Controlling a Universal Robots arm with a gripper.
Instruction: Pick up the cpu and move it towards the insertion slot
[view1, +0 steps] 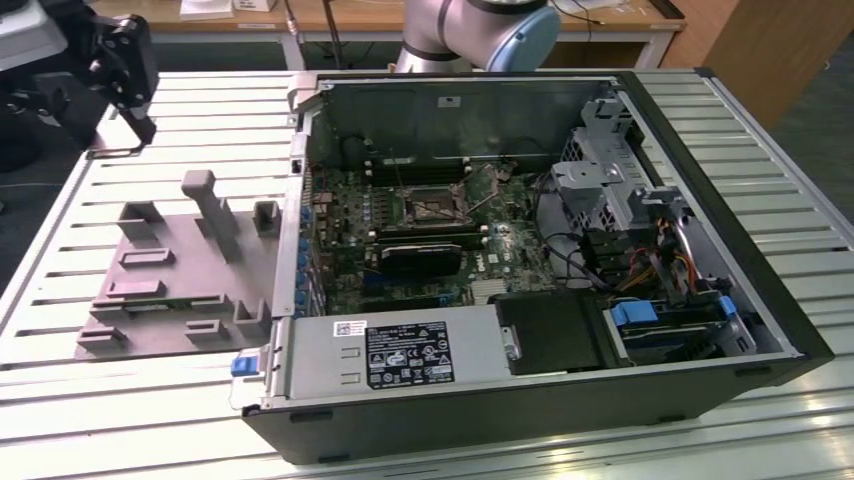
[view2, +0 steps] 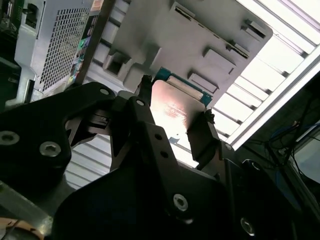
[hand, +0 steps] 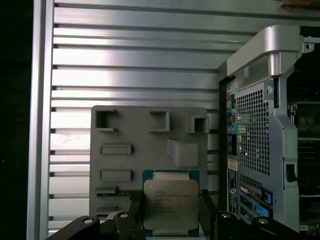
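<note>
Exterior view: slatted metal table (view1: 120, 420) with an open computer case (view1: 534, 425) lying on its side on it. A grey plastic tray (view1: 174, 290) sits just beside the case, on the exterior view's left.
Room: wooden desk (view1: 360, 15) behind the table; robot arm base (view1: 467, 35) at the table's far edge.
Gripper (view2: 176, 102): jaws clamped on opposite edges of the cpu (hand: 171, 206), one black finger (hand: 136, 217) on each side.
Cpu: silvery top with a green rim showing; the tray lies behind it in both wrist views.
Insertion slot (view1: 430, 205): on the motherboard inside the case, well apart from the gripper.
</note>
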